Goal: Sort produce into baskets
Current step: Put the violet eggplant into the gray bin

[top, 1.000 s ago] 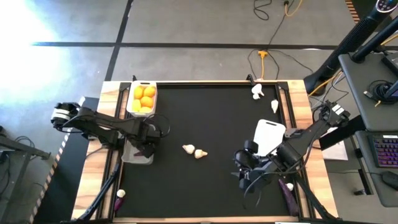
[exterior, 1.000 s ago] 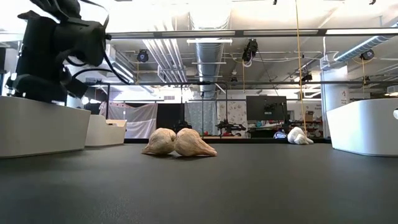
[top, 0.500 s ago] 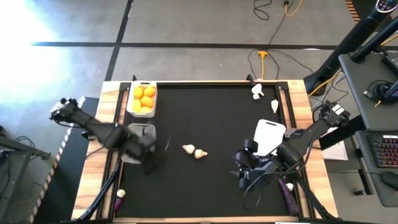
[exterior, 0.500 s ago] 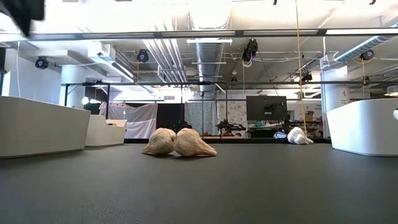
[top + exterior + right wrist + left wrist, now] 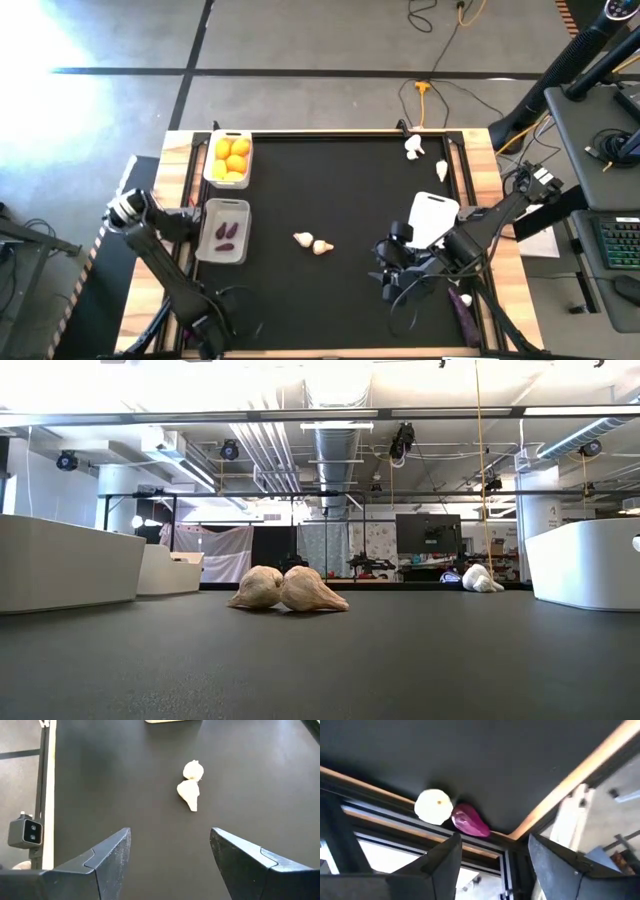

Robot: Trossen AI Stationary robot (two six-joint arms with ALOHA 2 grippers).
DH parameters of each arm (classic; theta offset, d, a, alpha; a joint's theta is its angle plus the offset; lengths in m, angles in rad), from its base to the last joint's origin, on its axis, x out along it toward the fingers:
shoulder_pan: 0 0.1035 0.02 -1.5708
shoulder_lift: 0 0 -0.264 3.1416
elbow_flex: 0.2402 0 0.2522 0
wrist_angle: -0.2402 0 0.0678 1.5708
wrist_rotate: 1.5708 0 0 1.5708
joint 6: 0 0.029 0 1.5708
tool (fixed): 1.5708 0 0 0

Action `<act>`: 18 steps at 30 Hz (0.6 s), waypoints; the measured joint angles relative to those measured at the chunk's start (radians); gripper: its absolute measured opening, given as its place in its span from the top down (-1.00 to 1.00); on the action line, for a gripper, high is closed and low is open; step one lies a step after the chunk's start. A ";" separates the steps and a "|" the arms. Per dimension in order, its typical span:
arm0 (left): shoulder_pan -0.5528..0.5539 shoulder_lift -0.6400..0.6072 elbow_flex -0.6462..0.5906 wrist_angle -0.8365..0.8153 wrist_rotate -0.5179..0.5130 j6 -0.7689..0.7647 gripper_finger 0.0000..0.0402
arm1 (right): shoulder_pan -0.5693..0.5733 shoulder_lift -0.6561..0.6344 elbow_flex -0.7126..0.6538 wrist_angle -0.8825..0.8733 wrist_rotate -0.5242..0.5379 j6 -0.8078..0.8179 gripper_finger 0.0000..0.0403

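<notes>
My left gripper (image 5: 495, 846) is open and empty, low over the table's near left corner (image 5: 212, 335). It faces a white garlic bulb (image 5: 434, 807) and a purple eggplant (image 5: 470, 821) that lie touching beside the table's wooden rim. My right gripper (image 5: 170, 835) is open and empty at the near right (image 5: 384, 272), facing two garlic bulbs (image 5: 191, 782) that lie together mid-table (image 5: 312, 243). One white basket (image 5: 228, 158) holds citrus fruits. A second basket (image 5: 225, 230) holds three eggplants. A third basket (image 5: 432, 215) stands at the right, partly under my right arm.
Two more garlic bulbs (image 5: 413, 150) lie at the far right corner. Another eggplant (image 5: 463, 312) lies at the near right edge under my right arm. A raised wooden rim (image 5: 330, 133) runs around the black mat. The mat's middle is open around the garlic pair (image 5: 287, 589).
My left gripper has swung from above the middle basket toward the table's near left corner and has left the low view. The basket with its three eggplants now shows uncovered. My right arm has kept still.
</notes>
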 joint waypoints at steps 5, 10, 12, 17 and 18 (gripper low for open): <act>-0.017 0.062 -0.028 0.014 0.058 -0.006 -0.14 | 0.012 0.000 0.000 0.000 -0.012 0.059 -0.32; -0.035 0.065 -0.082 0.035 0.085 -0.065 -0.22 | 0.037 0.000 0.000 -0.001 -0.029 0.081 -0.28; -0.037 0.063 -0.105 0.084 0.104 -0.082 -0.23 | 0.043 0.000 -0.001 -0.002 -0.029 0.089 -0.27; -0.055 0.063 -0.150 0.145 0.131 -0.116 -0.20 | 0.052 0.000 -0.001 -0.002 -0.031 0.099 -0.26; -0.058 0.063 -0.158 0.148 0.131 -0.120 -0.19 | 0.053 0.000 -0.001 -0.002 -0.032 0.099 -0.27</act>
